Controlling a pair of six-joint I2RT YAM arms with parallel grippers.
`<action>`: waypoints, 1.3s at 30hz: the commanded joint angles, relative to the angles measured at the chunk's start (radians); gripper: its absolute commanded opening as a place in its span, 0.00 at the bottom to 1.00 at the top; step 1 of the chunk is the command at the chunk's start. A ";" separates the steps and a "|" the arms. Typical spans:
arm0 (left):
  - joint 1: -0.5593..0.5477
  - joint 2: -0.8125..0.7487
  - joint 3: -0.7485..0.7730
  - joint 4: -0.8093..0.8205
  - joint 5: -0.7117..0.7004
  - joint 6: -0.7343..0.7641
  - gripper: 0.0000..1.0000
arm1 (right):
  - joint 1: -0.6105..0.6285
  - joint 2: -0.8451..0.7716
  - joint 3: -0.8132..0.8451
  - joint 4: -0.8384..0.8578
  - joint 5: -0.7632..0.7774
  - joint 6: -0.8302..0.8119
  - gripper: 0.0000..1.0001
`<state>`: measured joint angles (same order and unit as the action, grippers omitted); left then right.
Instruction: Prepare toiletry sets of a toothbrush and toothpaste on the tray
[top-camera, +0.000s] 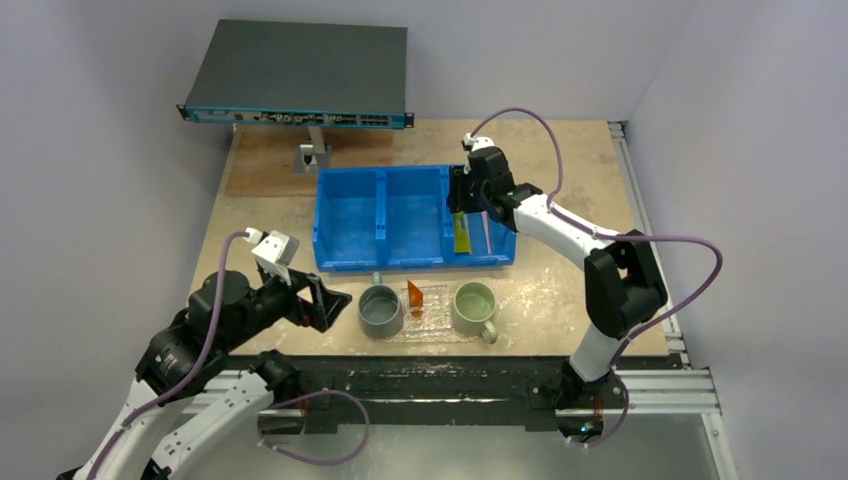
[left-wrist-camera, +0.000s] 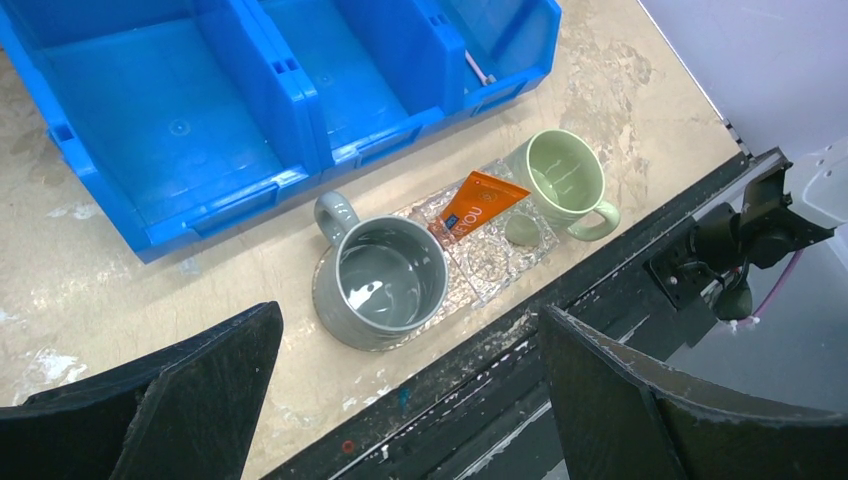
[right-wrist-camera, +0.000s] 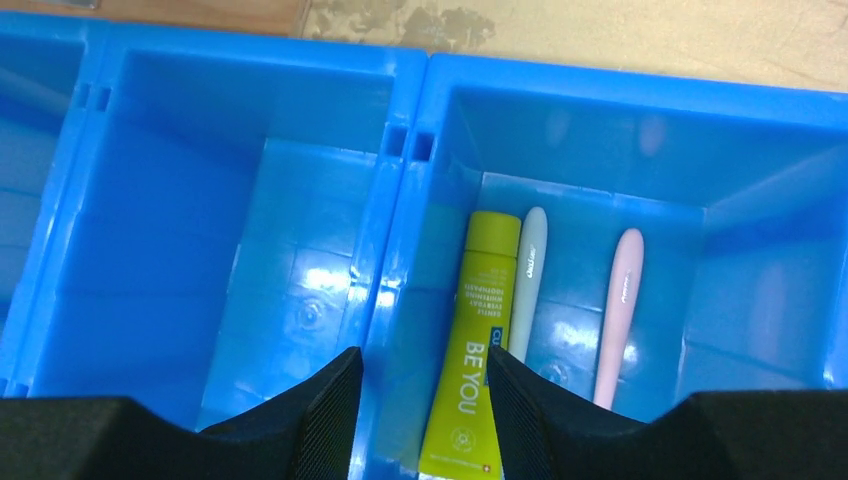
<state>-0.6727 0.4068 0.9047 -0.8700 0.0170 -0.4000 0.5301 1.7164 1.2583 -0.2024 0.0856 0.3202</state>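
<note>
1. Your blue bin (top-camera: 380, 262) sits mid-tabletop (top-camera: 560, 170), toward the far edge.
2. The tray (left-wrist-camera: 495, 275) lies along the near edge, with a grey mug (left-wrist-camera: 385, 285) and a pale-green mug (left-wrist-camera: 560, 180) at its ends.
3. Your left fingers (left-wrist-camera: 200, 385) are spread wide and empty, near the near edge.
4. Your right fingers (right-wrist-camera: 310, 420) stand apart, pinching nothing, over the bin's right compartment.
5. The orange tube (left-wrist-camera: 478, 205) stands upright on the tray between the mugs; the green tube (right-wrist-camera: 475, 340) lies in that right compartment.
6. A whitish toothbrush (right-wrist-camera: 527, 280) lies just beside the green tube, and a pink toothbrush (right-wrist-camera: 618, 310) lies next to it.
</note>
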 joint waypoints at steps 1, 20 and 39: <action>0.002 0.008 -0.003 0.003 -0.014 0.014 1.00 | -0.017 0.023 -0.043 0.072 -0.069 0.025 0.51; 0.004 0.026 0.000 0.006 -0.013 0.015 1.00 | -0.041 -0.150 -0.126 0.164 -0.032 0.064 0.45; 0.005 0.021 -0.002 0.004 -0.014 0.015 1.00 | -0.048 0.031 -0.142 0.248 -0.049 0.113 0.39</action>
<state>-0.6724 0.4225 0.9047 -0.8818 0.0166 -0.4000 0.4858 1.7126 1.0988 -0.0074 0.0372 0.4309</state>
